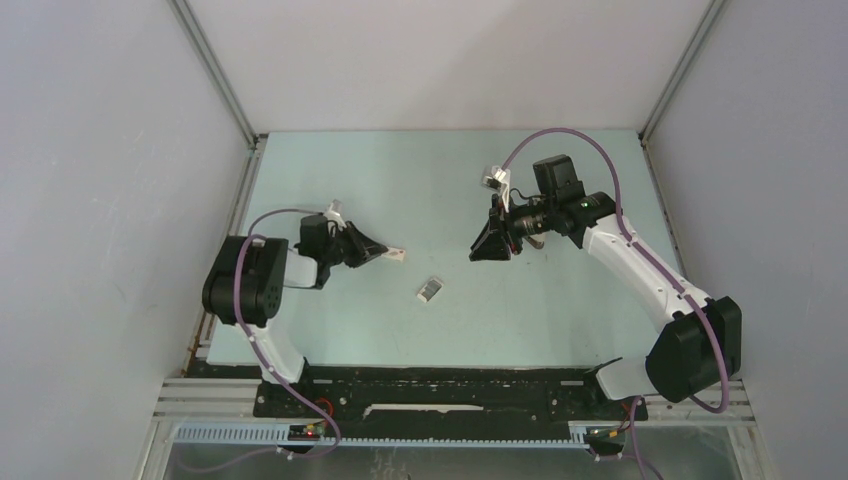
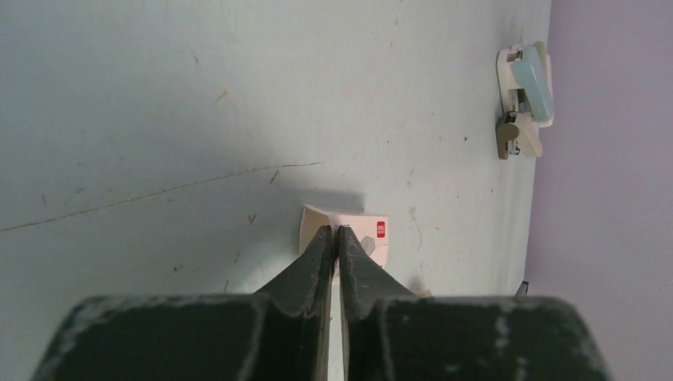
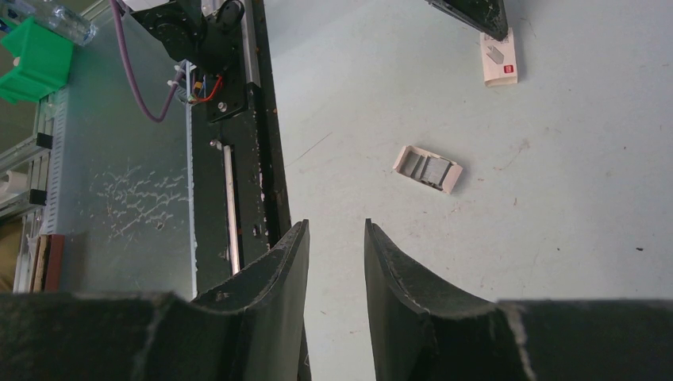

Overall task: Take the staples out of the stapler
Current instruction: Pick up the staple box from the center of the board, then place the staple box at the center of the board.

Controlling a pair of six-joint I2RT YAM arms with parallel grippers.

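**Bench walled on three sides; stapler seen by the left wrist only**

Pale walls (image 1: 100, 150) close in your pale green bench (image 1: 450, 170) at left, right and back. A black rail (image 1: 450, 385) runs along the near edge. A broad stretch of bench separates the two arms, and more lies behind them up to the back wall.

Your left fingers (image 2: 321, 254) are drawn almost together, with only a thin slit between them. Their tips sit at the edge of a small white box (image 2: 361, 222). You cannot tell whether they pinch it. Your right fingers (image 3: 290, 262) stand apart with nothing between them, above the bench.

The stapler (image 2: 530, 79) shows only in the left wrist view, well apart from the left fingers. It lies where bench gives way to wall, though that view does not tell how close to the edge. A grey-brown item (image 2: 516, 136) lies just beside it or touching. The top view does not let you pick the stapler out.

An open white tray (image 1: 429, 290) lies between the arms, toward the near edge. The right wrist and top views show that it is grey inside.
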